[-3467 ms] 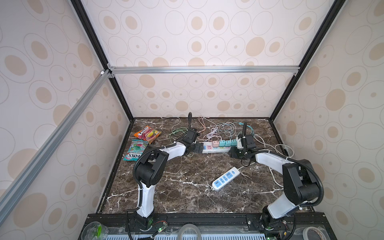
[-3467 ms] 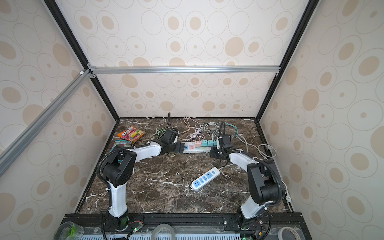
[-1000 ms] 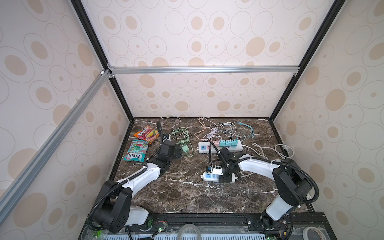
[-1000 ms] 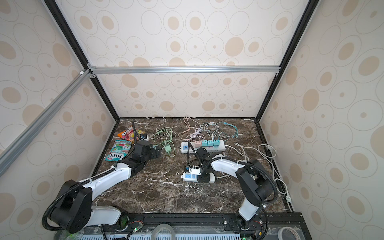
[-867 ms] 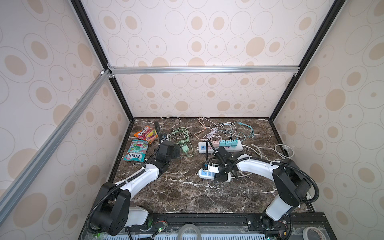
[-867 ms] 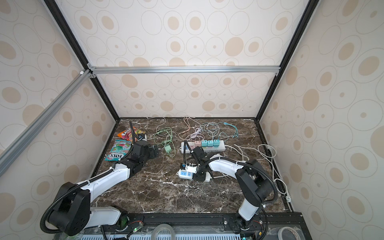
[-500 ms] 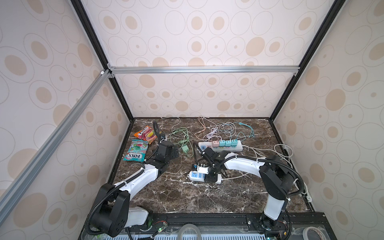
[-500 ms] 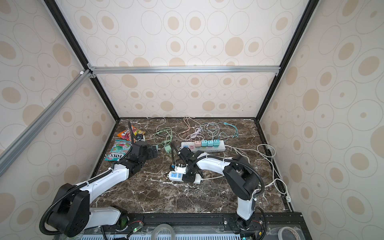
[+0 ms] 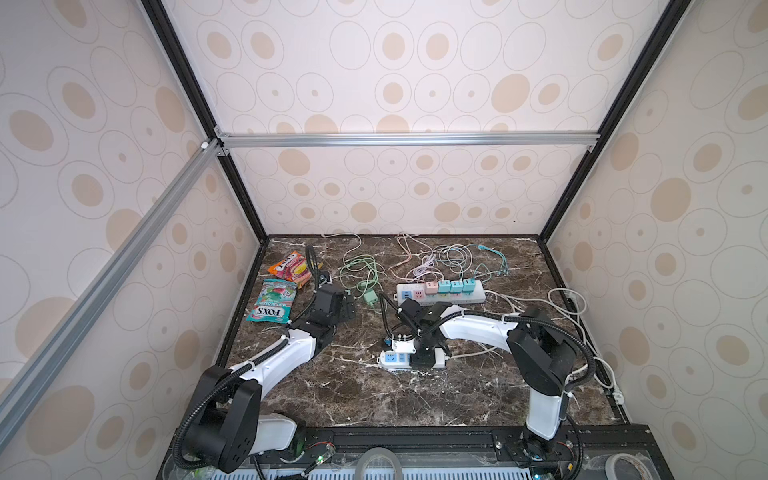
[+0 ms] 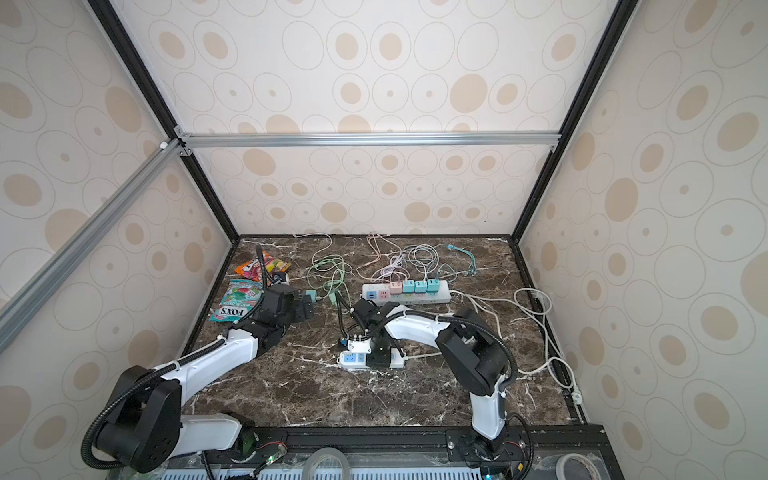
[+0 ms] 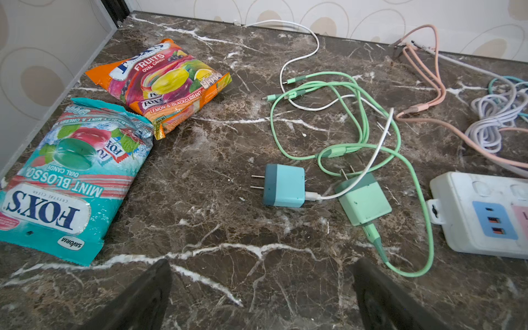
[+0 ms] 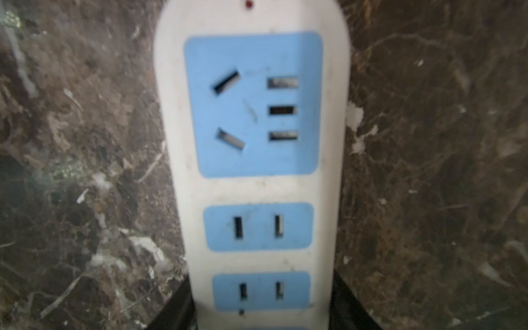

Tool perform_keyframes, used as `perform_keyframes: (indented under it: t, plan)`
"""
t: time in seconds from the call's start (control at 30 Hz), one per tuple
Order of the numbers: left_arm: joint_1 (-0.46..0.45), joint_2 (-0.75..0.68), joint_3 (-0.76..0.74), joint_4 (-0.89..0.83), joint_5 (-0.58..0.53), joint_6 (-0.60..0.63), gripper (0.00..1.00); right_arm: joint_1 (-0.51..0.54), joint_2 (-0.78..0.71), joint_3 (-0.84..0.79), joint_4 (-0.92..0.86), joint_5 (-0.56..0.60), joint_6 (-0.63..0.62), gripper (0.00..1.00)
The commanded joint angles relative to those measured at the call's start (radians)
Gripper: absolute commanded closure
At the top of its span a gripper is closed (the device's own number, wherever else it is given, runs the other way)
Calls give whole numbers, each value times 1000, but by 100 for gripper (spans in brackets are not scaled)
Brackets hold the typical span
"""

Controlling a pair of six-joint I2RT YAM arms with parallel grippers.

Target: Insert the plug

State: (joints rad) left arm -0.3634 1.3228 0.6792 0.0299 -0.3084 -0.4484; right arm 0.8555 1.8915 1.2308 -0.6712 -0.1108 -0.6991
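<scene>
A dark brown marble tabletop (image 9: pixel 478 395) with white veins lies under the jaws of the left gripper (image 11: pixel 261 265) and the right gripper (image 12: pixel 263 305). Well beyond the left jaws rises the back wall (image 9: pixel 395 195), cream with tan ovals ringed in thin lines. Side walls (image 9: pixel 104 249) of the same pattern stand well out on either flank, edged by black corner posts (image 9: pixel 245 195). High above both jaws a silver crossbar (image 9: pixel 407 139) spans the back, and a second rail (image 9: pixel 124 266) runs forward on the left jaws' side. The light is soft and even.
</scene>
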Motion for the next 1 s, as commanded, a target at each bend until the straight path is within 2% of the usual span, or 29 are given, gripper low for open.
perform_keyframes:
  t: [0.0, 0.1, 0.3, 0.53, 0.6, 0.77, 0.9, 0.97]
  plan:
    - [12, 17, 30, -28, -37, -9, 2, 5, 6, -1, -66, 7, -58, 49]
    - [15, 35, 47, -39, -54, -4, 2, 5, -1, 1, -61, -7, -59, 45]
    - [20, 63, 68, -56, -48, -8, 2, 4, -18, 5, -68, -44, -76, 29]
    - [27, 91, 86, -61, -48, -15, 2, 2, -77, 4, -52, -70, -77, 18]
    - [29, 103, 96, -64, -37, -15, 2, 2, -95, 1, -43, -59, -71, 1]
    - [35, 142, 131, -77, 8, -7, 2, -7, -164, -7, -17, -36, -28, 1]
    - [38, 175, 160, -99, 31, 2, 2, -31, -244, -28, 58, -20, 73, 1]
    - [38, 189, 174, -107, 42, 11, 2, -37, -302, -81, 192, 83, 143, 1]
